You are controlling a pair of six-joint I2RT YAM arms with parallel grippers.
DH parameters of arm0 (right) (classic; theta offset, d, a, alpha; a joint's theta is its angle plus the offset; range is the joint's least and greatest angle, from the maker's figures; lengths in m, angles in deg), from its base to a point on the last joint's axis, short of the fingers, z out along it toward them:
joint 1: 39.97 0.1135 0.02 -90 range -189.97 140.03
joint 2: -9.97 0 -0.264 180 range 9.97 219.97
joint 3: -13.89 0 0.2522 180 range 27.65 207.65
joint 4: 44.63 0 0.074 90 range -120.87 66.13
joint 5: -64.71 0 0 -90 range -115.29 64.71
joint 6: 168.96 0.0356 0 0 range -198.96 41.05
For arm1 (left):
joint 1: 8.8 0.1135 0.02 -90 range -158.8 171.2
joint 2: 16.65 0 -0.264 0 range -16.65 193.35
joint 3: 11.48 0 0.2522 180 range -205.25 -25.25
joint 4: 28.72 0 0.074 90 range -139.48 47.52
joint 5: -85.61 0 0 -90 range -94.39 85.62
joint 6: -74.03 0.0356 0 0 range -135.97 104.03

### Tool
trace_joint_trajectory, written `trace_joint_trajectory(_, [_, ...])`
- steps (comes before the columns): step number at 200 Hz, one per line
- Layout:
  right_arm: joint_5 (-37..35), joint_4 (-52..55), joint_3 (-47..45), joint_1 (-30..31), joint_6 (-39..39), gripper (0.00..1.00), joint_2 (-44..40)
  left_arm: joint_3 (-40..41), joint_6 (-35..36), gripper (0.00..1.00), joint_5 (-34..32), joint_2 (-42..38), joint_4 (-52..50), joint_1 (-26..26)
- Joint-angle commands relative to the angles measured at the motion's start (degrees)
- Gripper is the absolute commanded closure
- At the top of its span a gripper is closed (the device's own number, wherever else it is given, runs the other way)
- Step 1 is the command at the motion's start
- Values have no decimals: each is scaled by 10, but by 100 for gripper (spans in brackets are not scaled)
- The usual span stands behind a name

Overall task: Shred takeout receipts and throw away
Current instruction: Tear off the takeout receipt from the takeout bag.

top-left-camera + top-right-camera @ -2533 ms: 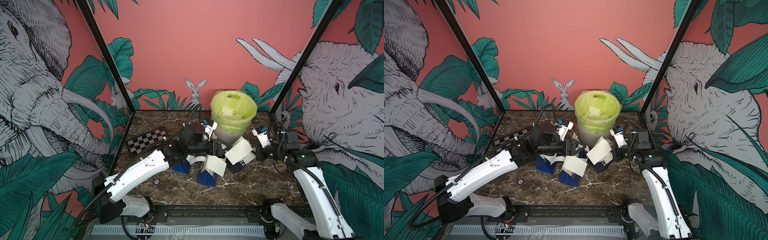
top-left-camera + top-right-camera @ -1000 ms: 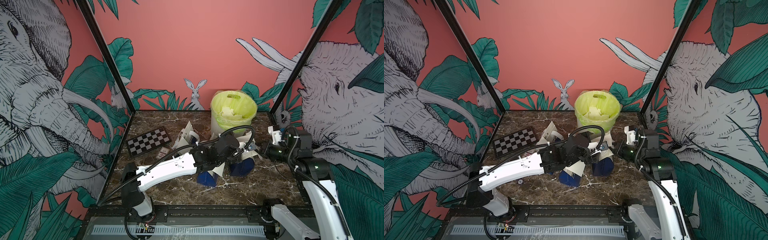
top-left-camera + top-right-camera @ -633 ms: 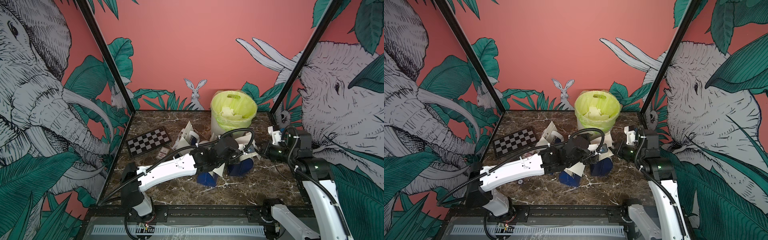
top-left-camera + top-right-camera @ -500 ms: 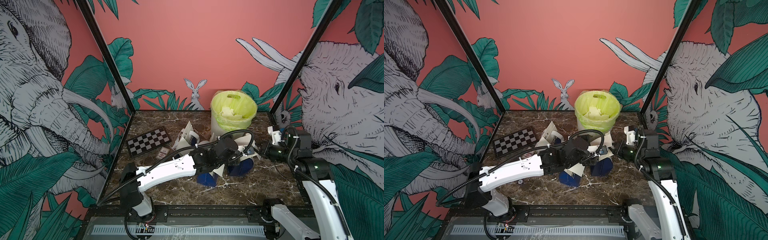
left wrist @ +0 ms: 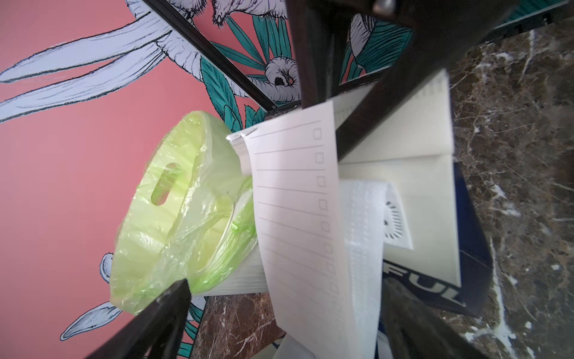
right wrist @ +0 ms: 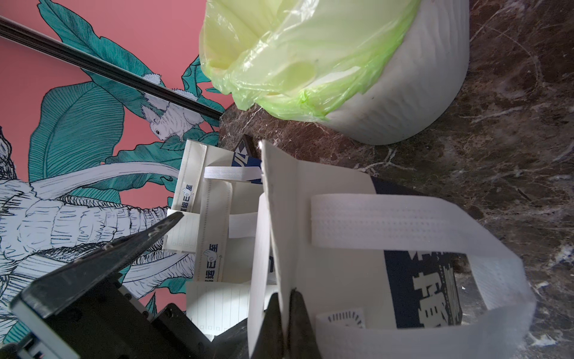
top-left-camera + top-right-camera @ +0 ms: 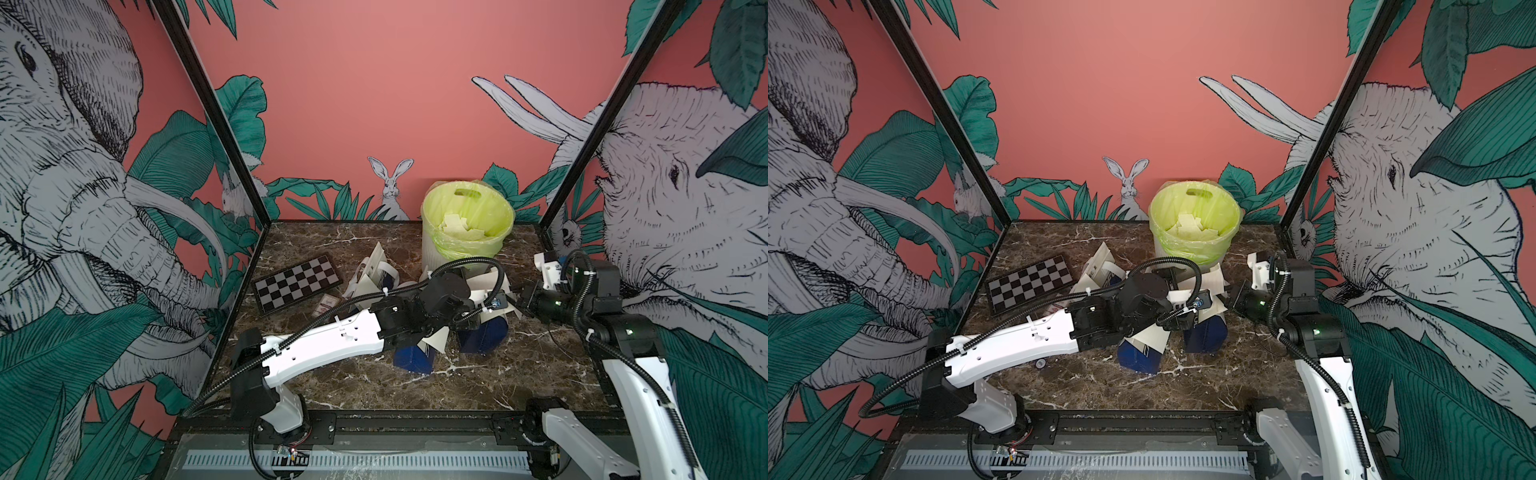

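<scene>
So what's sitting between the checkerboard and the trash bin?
A white bag with strap handles sits between the checkerboard and the bin, on the marble; both top views show it.

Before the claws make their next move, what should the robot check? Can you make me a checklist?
1. The right claw is shut on a white sheet at the blue bag: ok.
2. That sheet is a receipt and not a bag flap: cannot tell.
3. The lined receipt sits inside the open left claw: ok.
4. The left claw is gripping that receipt: not ok, it is wide open.
5. The bin stands upright with its mouth open: ok.
</scene>
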Motion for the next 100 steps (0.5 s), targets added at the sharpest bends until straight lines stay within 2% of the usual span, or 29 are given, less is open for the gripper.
trace_joint_trajectory(1, [8,-49,0,3,0,100,-6,12,4,4,37,-34,-1,-2])
trace_joint_trajectory(29, [6,-49,-4,3,-1,100,-8,26,-9,4,58,-53,22,-3])
trace_joint_trajectory(100, [17,-70,-12,3,21,100,-22,1,-16,4,15,-13,47,-3])
